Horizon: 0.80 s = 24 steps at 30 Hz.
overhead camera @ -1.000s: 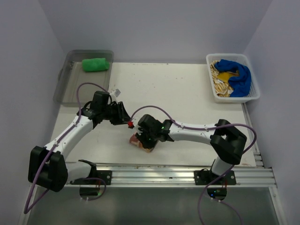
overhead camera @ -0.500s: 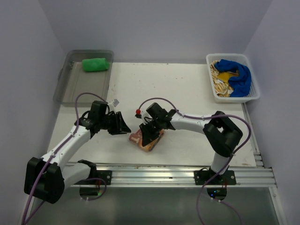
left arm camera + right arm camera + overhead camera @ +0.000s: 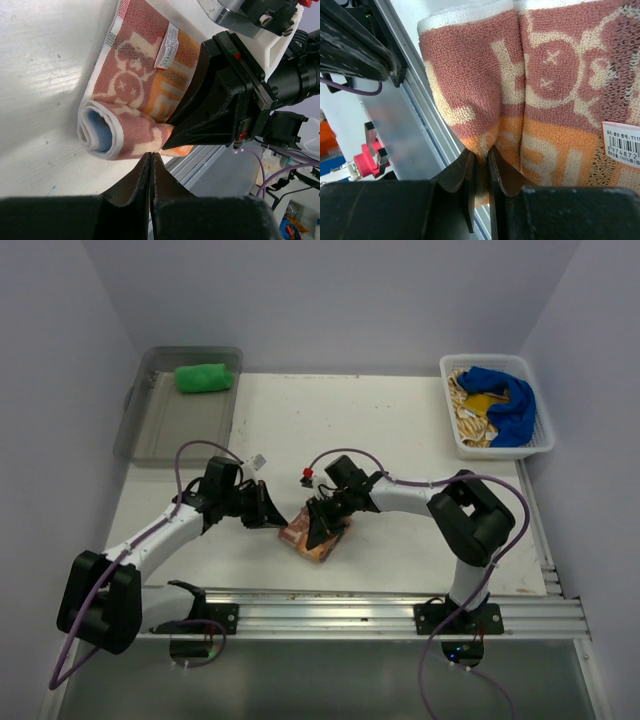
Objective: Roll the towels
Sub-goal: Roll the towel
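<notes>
orange-and-white towel [image 3: 135, 100], rolled, pinched by right claw [image 3: 480, 152]; left claw [image 3: 151, 159] closed beside it.

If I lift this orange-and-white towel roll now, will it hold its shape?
Probably not: the orange-and-white towel is soft terry that puckers where the right claw pinches it, so likely floppy. Its coiled end looks loose, so it may unroll. Its looped pile should resist slipping.

Left gripper [image 3: 281, 519] and right gripper [image 3: 318, 528] meet at a rolled orange towel [image 3: 322, 544] near the front edge of the table [image 3: 400, 425]; a green towel [image 3: 204, 377] lies in the tray [image 3: 175, 425], a blue towel [image 3: 508, 405] and a yellow towel [image 3: 466, 418] in the basket [image 3: 500, 451].
</notes>
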Available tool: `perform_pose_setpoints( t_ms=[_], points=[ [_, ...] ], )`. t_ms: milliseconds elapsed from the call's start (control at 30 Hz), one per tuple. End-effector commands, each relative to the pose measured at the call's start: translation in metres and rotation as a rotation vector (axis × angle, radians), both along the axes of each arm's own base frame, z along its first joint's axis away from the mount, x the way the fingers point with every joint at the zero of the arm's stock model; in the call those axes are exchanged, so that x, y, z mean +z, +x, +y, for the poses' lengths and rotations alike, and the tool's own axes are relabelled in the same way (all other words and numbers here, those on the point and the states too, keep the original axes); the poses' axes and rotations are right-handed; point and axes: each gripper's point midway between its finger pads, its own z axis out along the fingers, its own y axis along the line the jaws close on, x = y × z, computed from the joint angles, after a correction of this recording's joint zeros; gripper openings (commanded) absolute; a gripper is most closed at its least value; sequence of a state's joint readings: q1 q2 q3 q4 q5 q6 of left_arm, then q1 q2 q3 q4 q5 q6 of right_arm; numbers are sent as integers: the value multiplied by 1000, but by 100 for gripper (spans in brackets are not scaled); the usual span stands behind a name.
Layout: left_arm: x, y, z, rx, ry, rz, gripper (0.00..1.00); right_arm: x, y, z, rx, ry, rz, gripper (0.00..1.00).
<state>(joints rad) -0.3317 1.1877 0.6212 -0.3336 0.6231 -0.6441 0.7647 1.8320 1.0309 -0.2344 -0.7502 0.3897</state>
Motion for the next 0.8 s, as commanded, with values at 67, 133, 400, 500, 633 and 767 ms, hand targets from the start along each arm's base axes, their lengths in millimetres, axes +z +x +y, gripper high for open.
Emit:
perform_pose_setpoints(
  t_ms=[67,133,400,500,633,767],
  points=[
    [0,7,-21,-50,-56,-33,3,0,-2,1,-8,23,43,0],
    [-5,9,-21,-51,-39,-29,3,-2,-1,0,-11,18,48,0],
    [-38,23,-24,-59,24,18,0,0,1,-4,-22,4,29,1],
    [-43,27,-26,-64,30,25,0,0,2,-5,-21,0,21,1],
    [-48,33,-28,-63,35,28,0,-5,2,-6,-26,-13,23,2],
    [-56,35,-28,-66,55,43,0,-4,3,-10,-39,-40,6,28]
  ],
)
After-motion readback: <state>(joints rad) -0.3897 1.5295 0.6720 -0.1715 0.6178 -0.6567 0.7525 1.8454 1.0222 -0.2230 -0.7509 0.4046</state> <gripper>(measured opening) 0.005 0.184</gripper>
